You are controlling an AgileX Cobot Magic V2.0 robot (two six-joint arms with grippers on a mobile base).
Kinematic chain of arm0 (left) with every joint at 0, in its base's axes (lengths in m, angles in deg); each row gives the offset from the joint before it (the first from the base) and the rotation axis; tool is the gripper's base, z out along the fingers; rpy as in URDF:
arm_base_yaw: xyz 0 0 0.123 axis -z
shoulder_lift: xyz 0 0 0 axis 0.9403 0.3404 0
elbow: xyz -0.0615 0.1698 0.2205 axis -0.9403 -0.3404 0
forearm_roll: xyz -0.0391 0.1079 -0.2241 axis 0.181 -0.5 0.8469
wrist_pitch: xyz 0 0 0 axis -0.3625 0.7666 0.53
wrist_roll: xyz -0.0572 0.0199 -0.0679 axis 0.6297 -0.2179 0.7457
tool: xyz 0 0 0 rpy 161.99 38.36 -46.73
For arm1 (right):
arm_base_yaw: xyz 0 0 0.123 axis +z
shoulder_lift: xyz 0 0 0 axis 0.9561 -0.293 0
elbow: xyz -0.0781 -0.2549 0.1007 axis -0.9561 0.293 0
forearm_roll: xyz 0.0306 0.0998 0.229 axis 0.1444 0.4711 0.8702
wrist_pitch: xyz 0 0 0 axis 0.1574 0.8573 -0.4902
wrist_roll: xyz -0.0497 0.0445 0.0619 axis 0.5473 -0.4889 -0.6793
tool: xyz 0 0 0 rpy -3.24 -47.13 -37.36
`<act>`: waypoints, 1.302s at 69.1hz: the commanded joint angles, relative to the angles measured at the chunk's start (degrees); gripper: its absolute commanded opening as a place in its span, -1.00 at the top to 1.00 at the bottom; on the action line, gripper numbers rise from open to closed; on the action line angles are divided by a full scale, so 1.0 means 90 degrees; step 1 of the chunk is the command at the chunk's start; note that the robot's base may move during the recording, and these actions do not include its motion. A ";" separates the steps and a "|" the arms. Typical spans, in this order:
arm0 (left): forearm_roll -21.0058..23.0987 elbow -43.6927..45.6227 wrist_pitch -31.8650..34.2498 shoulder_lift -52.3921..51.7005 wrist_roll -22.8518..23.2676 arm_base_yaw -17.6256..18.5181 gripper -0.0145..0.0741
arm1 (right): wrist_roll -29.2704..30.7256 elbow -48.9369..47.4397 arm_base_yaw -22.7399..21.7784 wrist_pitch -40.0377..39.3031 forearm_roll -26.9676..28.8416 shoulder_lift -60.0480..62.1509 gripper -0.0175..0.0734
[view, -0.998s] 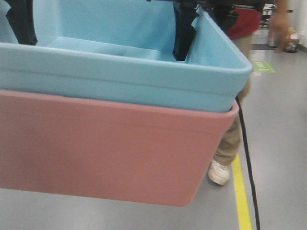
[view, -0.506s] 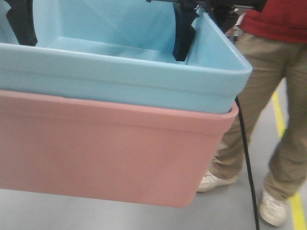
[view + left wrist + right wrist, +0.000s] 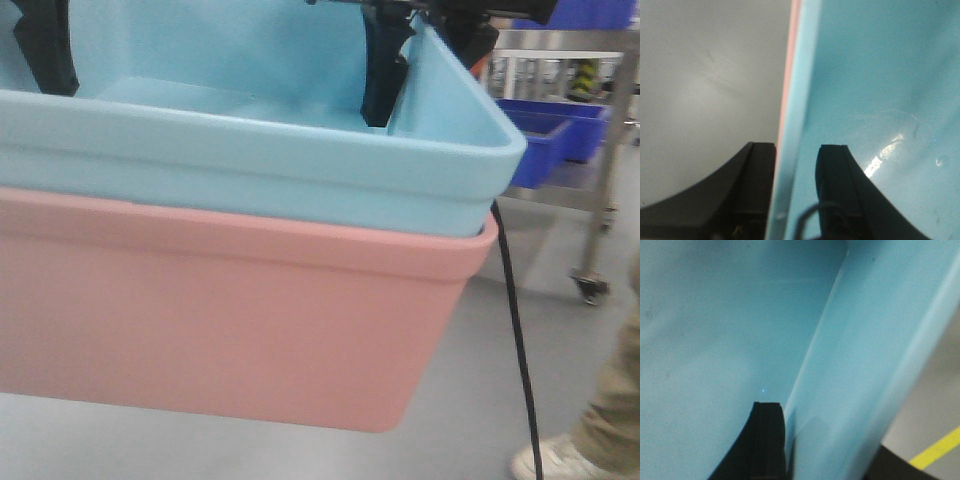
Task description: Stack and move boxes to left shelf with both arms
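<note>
Bins: light blue bin [image 3: 250, 150] nested in salmon-pink bin [image 3: 220, 310], its rim above the pink rim; the stack hangs off the grey floor [image 3: 560, 330].
Left gripper [image 3: 795, 150]: clamped over the light blue bin's side wall, one finger inside and one outside, with the pink edge also between them.
Right gripper [image 3: 825, 440]: straddles the opposite wall and is closed on it, one finger inside.
Cable [image 3: 515, 330]: black, drops from the light blue bin's right corner.
Beyond the light blue bin, right: steel cart [image 3: 600, 190] carrying dark blue crates [image 3: 545, 140].
Below right of it: pale shoe [image 3: 555, 462].

The pink bin [image 3: 220, 310] and bystander's leg [image 3: 618, 410] run off frame.
</note>
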 commanded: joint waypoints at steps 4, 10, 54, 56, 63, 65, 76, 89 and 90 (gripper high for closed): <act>0.0535 0.0270 0.0438 -0.0409 -0.0514 0.0193 0.68 | 0.0020 -0.0200 -0.0068 -0.0829 -0.0298 0.0239 0.51; 0.0535 0.0270 0.0438 -0.0409 -0.0514 0.0193 0.68 | 0.0020 -0.0200 -0.0068 -0.0829 -0.0298 0.0239 0.51; 0.0633 0.0270 0.0438 -0.0409 -0.0514 0.0193 0.68 | 0.0020 -0.0200 -0.0068 -0.0824 -0.0298 0.0239 0.51; 0.0667 0.0270 0.0438 -0.0409 -0.0514 0.0193 0.68 | 0.0020 -0.0200 -0.0068 -0.0824 -0.0298 0.0239 0.51; 0.0749 0.0270 0.0438 -0.0409 -0.0514 0.0193 0.68 | 0.0020 -0.0200 -0.0068 -0.0842 -0.0298 0.0239 0.51; 0.0747 0.0270 0.0438 -0.0409 -0.0514 0.0193 0.68 | 0.0020 -0.0200 -0.0068 -0.0842 -0.0298 0.0239 0.51; 0.0831 0.0270 0.0424 -0.0409 -0.0514 0.0193 0.68 | 0.0020 -0.0200 -0.0068 -0.0825 -0.0298 0.0239 0.51; 0.0966 0.0270 0.0424 -0.0409 -0.0514 0.0193 0.68 | 0.0020 -0.0200 -0.0068 -0.0825 -0.0298 0.0239 0.51; 0.0984 0.0270 0.0436 -0.0409 -0.0514 0.0193 0.68 | 0.0020 -0.0200 -0.0068 -0.0825 -0.0298 0.0239 0.51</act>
